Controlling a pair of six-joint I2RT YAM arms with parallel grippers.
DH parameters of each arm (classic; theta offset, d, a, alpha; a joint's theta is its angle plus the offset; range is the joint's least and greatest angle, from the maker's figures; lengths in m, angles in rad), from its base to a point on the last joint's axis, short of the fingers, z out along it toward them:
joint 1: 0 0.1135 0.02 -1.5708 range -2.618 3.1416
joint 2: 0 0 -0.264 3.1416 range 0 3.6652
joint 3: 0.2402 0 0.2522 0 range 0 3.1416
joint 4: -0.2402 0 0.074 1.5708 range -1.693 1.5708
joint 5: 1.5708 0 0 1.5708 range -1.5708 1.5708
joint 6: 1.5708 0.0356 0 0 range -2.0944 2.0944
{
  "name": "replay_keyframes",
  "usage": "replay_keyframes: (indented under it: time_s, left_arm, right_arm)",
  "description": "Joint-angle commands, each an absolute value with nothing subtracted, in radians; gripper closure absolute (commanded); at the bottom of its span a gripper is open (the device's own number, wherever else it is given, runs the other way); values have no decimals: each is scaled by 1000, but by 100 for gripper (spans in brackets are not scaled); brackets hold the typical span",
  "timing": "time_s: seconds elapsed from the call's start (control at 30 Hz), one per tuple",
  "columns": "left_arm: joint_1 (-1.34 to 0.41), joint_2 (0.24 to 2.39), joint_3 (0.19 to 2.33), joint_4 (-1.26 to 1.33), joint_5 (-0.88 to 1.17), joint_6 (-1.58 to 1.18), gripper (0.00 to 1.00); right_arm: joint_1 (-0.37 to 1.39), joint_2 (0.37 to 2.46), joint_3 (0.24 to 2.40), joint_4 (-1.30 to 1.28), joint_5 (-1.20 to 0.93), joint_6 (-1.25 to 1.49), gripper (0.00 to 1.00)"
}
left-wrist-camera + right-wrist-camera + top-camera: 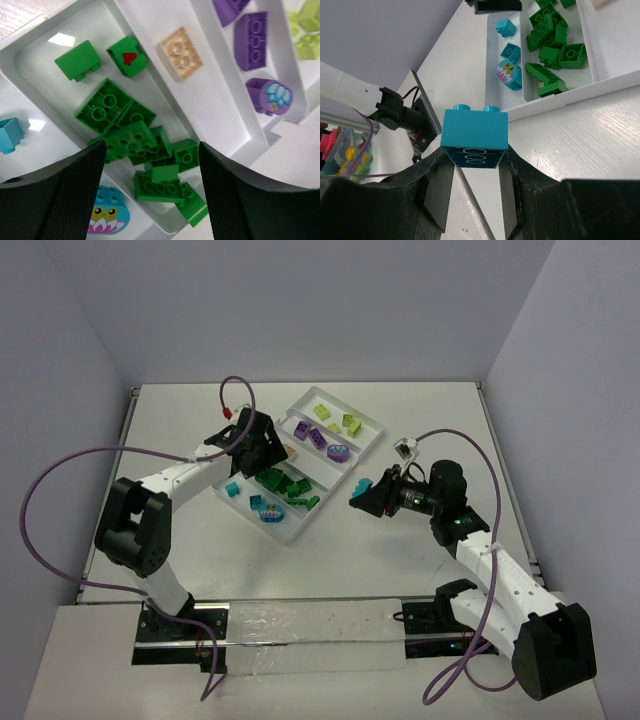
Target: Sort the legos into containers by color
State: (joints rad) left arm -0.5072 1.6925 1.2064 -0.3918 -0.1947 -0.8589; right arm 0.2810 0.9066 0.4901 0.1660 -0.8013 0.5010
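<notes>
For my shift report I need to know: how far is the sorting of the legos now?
Nearly done. The tray already holds yellow-green bricks, purple bricks, green bricks and teal bricks in separate compartments; a peach brick lies near the greens. In hand: the right gripper holds a teal brick beside the tray; the left gripper is open and empty above the greens. Left: that teal brick.
</notes>
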Motion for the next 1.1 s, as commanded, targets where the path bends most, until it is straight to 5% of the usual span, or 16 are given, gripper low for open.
replay_keyframes:
  time_s: [0.0,0.2,0.5,1.07]
  left_arm:
    - [-535,1534,1235,-382,-262,-813,19]
    - [-533,1434,1234,-371,-269,-763,19]
    - [-463,1446,1406,-668,-388,-770,18]
    - [-327,1160,1465,-804,-489,-734,18]
  right_arm:
    - [278,917,543,147,-801,457,100]
    - [398,1000,659,36,-665,377,100]
    - [711,1427,1045,-126,-418,311,100]
    - [864,2019,1560,-191,-281,360,94]
